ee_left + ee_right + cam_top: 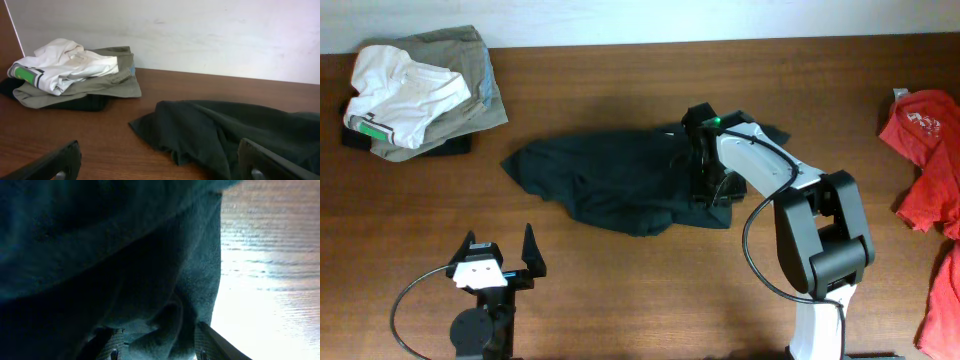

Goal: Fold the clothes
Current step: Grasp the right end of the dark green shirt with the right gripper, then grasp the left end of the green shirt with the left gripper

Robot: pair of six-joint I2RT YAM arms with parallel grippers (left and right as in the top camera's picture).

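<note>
Right claw (157, 345) closing on crumpled black cotton T-shirt (610, 185)

Partly closed, its fingers are closing around a bunched fold. The shirt lies mid-way across the brown wooden table (650, 290), long axis running left to right. Left claw (500, 245) gapes wide, empty.

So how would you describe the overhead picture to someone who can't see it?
A crumpled black T-shirt lies centred on a wooden table, the right gripper down on its right side. The left gripper sits open near the front edge, clear of the shirt. A stack of clothes lies far left, a red garment at the right edge.
</note>
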